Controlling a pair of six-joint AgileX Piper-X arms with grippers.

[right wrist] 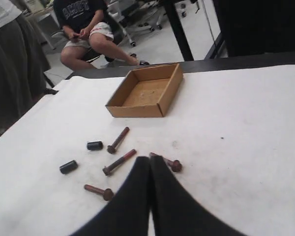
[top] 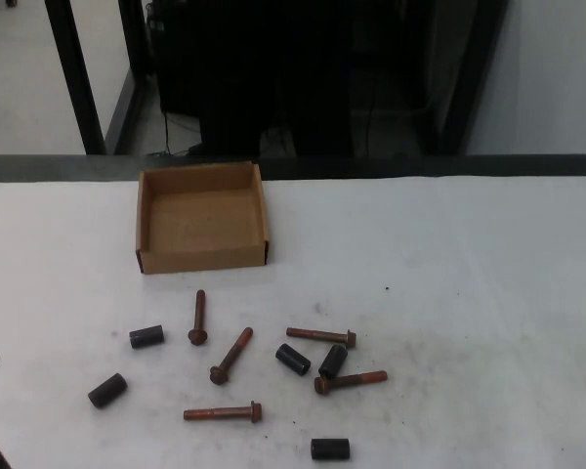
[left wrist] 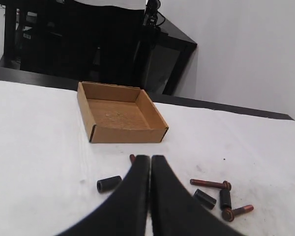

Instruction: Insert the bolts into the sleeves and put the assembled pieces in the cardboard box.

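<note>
Five rusty reddish bolts [top: 231,355] with flanged heads and five short, matte black cylindrical sleeves [top: 293,359] lie scattered on the white bench [top: 469,274], near the shallow, open-topped brown cardboard box [top: 202,258]. The left gripper [left wrist: 150,160] and right gripper [right wrist: 150,160] each hold smooth, curved black fingers pressed together, clenched on nothing

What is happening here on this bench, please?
Nothing is being handled yet. The left pincer and the right pincer are both shut and hold nothing. Five bolts and five sleeves lie loose on the bench, none joined. The cardboard box has nothing inside.
</note>
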